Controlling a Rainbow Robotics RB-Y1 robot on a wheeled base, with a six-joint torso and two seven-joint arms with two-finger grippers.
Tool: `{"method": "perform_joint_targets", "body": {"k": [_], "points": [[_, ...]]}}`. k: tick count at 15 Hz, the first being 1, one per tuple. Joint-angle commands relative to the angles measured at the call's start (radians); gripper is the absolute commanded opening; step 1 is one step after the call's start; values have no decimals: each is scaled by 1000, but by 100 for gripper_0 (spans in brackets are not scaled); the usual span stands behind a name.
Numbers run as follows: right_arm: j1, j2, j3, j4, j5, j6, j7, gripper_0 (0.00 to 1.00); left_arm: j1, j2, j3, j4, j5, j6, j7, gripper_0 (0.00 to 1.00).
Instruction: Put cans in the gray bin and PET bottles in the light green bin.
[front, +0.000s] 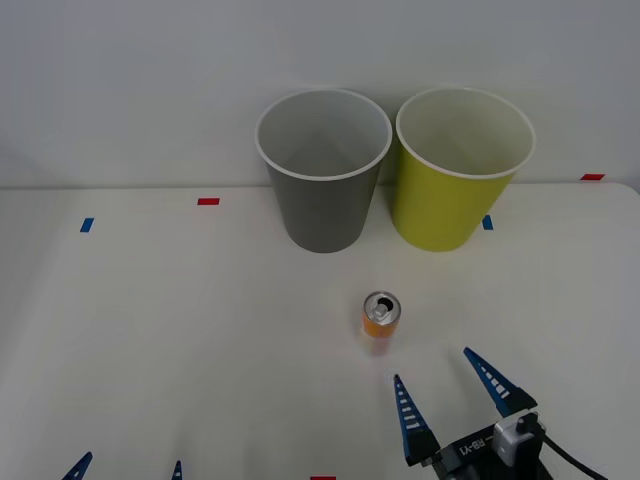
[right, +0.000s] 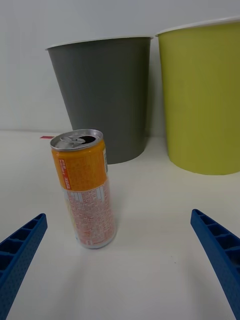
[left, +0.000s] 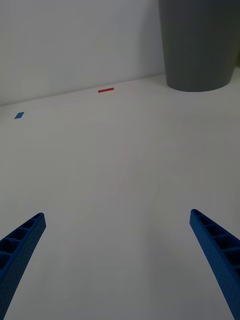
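A small orange can with a silver pull-tab top stands upright on the white table, in front of the two bins. The gray bin stands at the back, with the light green bin beside it on the right. My right gripper is open, low over the table just short of the can and a little to its right. My left gripper is open at the table's front left edge. No PET bottles are in view.
Small red tape marks and blue tape marks lie on the table. A pale wall rises right behind the bins. Bare tabletop stretches to the left of the can.
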Motion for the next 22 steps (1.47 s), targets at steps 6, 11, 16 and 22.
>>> {"method": "perform_joint_targets", "body": {"k": [6,11,16,22], "points": [[-133,15,61,0,0,137,1,100,0,0,0,0,0,0,0,100],[-201,6,70,0,0,208,-1,100,0,0,0,0,0,0,0,100],[-270,24,70,44,-6,229,-5,100,0,0,0,0,0,0,0,100],[-291,29,69,46,-2,259,-1,100,0,0,0,0,0,0,0,100]]}}
